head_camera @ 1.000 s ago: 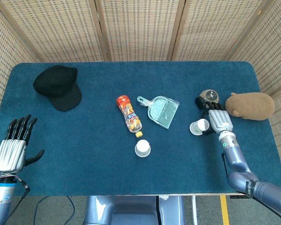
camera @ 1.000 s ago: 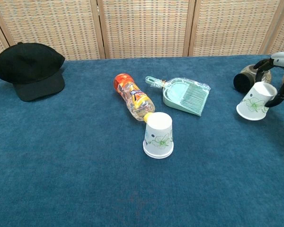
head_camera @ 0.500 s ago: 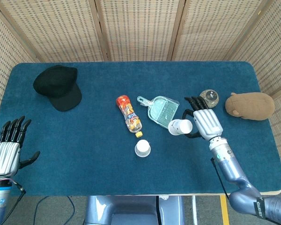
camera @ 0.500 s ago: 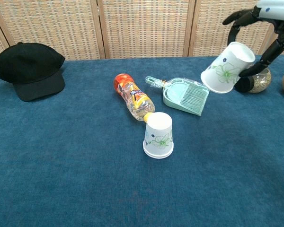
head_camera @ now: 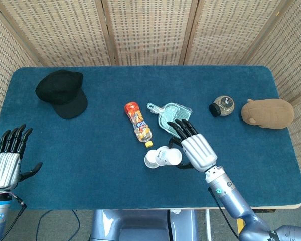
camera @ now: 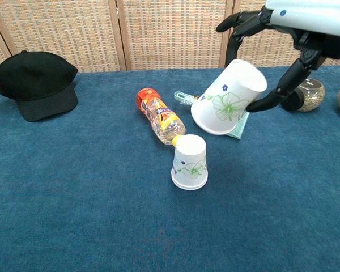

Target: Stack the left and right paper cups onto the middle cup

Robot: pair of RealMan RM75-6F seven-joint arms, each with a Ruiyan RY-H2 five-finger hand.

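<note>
Two paper cups in sight, both white with a green flower print; no writing I can read on them. My right hand (camera: 283,34) grips one paper cup (camera: 229,99) in the air, tilted, mouth pointing down and to the left, just above the middle cup (camera: 190,162), which stands upside down on the table (camera: 73,198). My left hand (head_camera: 9,158) hangs at the near left corner, fingers apart, holding nothing. One bottle (head_camera: 138,122) lies beside the middle cup, label illegible.

Matt paper cup (camera: 190,163) — floral print, fuzzy blue tablecloth (camera: 73,192), glossy plastic bottle (camera: 158,118)
</note>
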